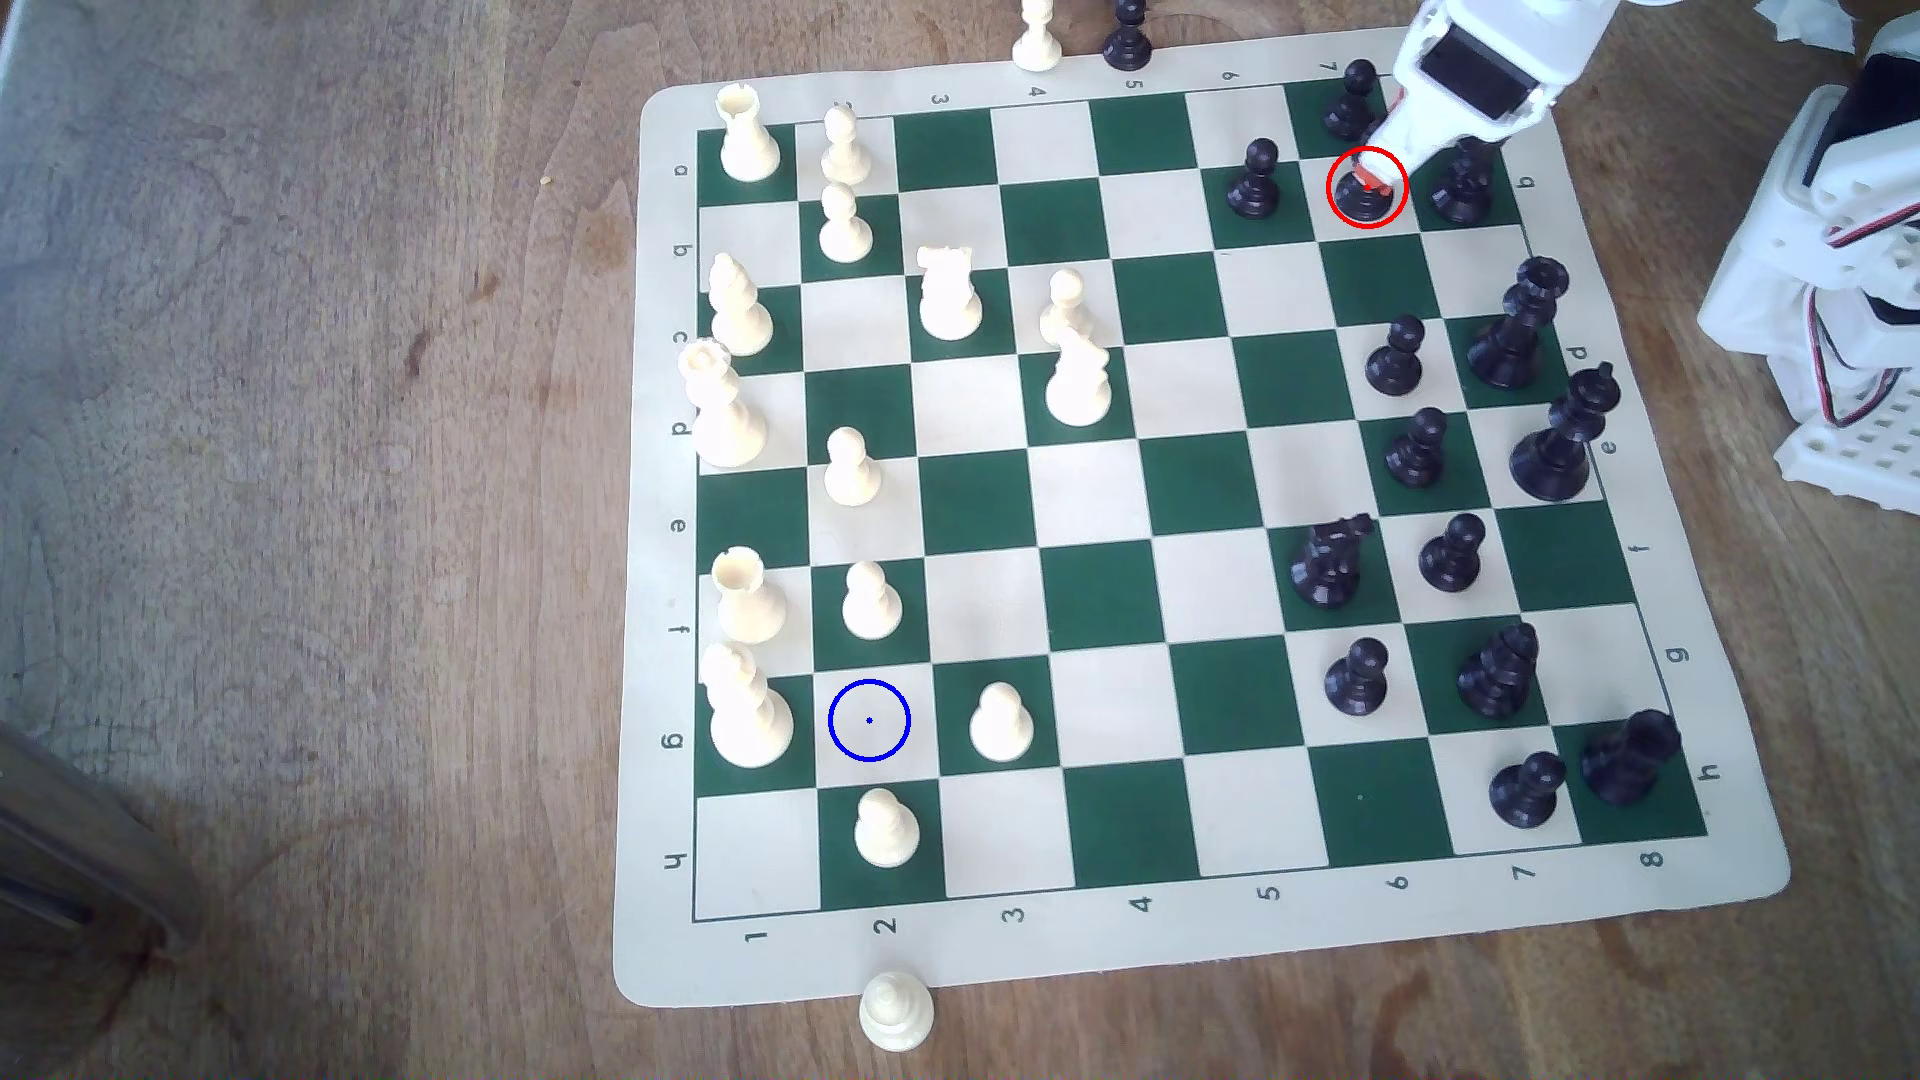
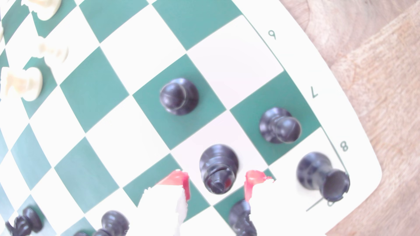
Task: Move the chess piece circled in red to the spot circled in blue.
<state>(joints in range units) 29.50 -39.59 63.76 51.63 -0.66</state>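
The black bishop (image 1: 1359, 195) stands upright on a cream square inside the red ring, near the board's far right corner in the exterior view. My white gripper (image 1: 1377, 183) comes down over it from the arm above. In the wrist view the bishop (image 2: 218, 169) sits between the two red-tipped fingers (image 2: 183, 181), with a gap on each side. The gripper (image 2: 217, 180) is open and not touching it. The blue-ringed cream square (image 1: 870, 720) lies at the board's near left in the exterior view and holds no piece.
Close around the bishop are two black pawns (image 2: 179, 96) (image 2: 279, 126), a black rook (image 2: 322, 174) and a black knight (image 2: 241, 217). White pawns (image 1: 871, 600) (image 1: 1001, 722) (image 1: 886, 828) and a white king (image 1: 743, 717) ring the blue spot. The arm's base (image 1: 1839, 260) stands right of the board.
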